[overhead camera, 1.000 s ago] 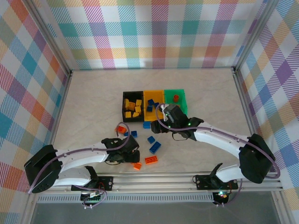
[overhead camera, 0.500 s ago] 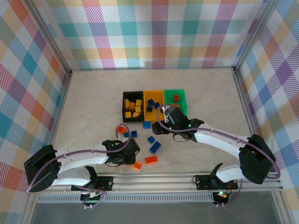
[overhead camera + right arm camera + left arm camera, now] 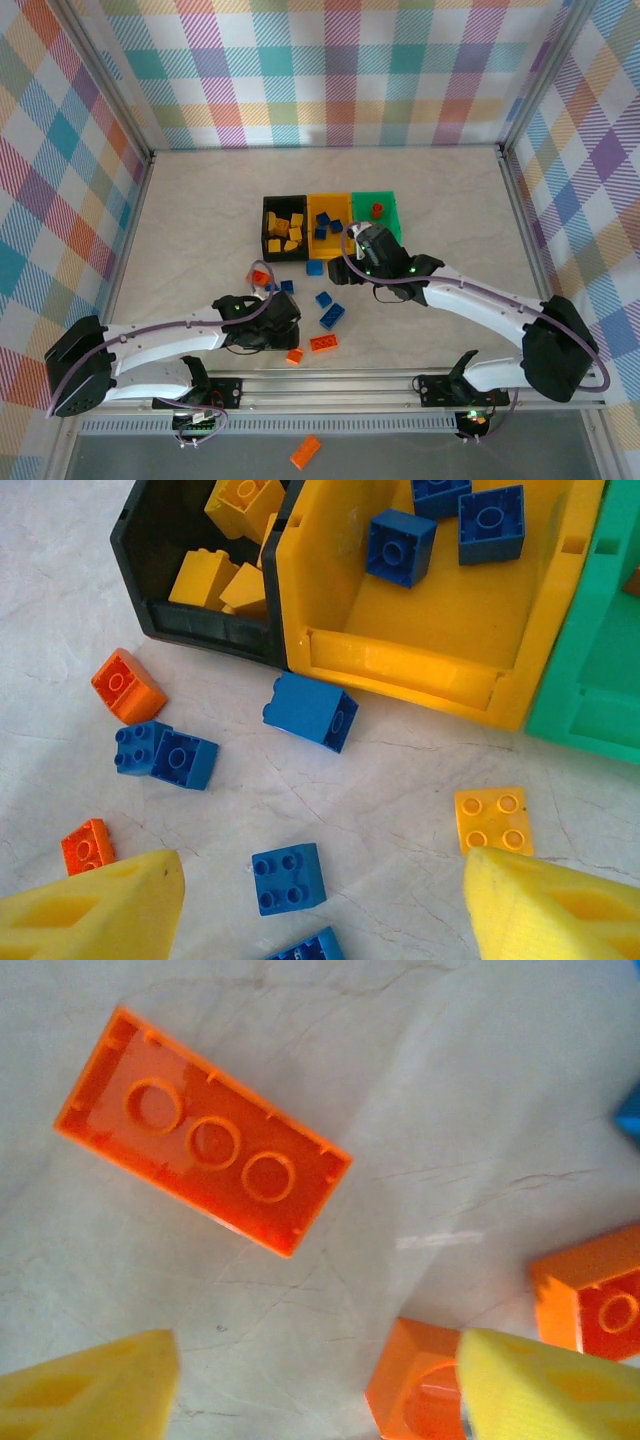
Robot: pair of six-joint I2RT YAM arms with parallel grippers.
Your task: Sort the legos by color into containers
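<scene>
1. While both arms hang over the loose pile in front of the bins, I judge sorting partway done. Yellow bricks (image 3: pixel 284 232) lie in the black bin (image 3: pixel 190 625), blue ones in the yellow bin (image 3: pixel 400 670), and two orange pieces in the green bin (image 3: pixel 392 215).
2. Left pincer (image 3: pixel 315 1400): jaws apart, nothing gripped. A small orange brick (image 3: pixel 415 1395) lies against one finger, off centre. A long orange brick (image 3: pixel 203 1145) lies upside down farther out on the surface (image 3: pixel 200 220).
3. Right pincer (image 3: pixel 320 910): jaws wide, empty, above a blue brick (image 3: pixel 288 877) just in front of the yellow bin.
4. Step in hand, as I read it: each arm lining up a pick, left on orange, right on blue.
5. Next move, left: sidestep to centre the small brick, drop, close, carry to the green bin.
6. Next move, right: straight down, close, short lift into the yellow bin.
7. One stray orange brick (image 3: pixel 306 452) lies off the surface, below the front rail; likely out of reach.
</scene>
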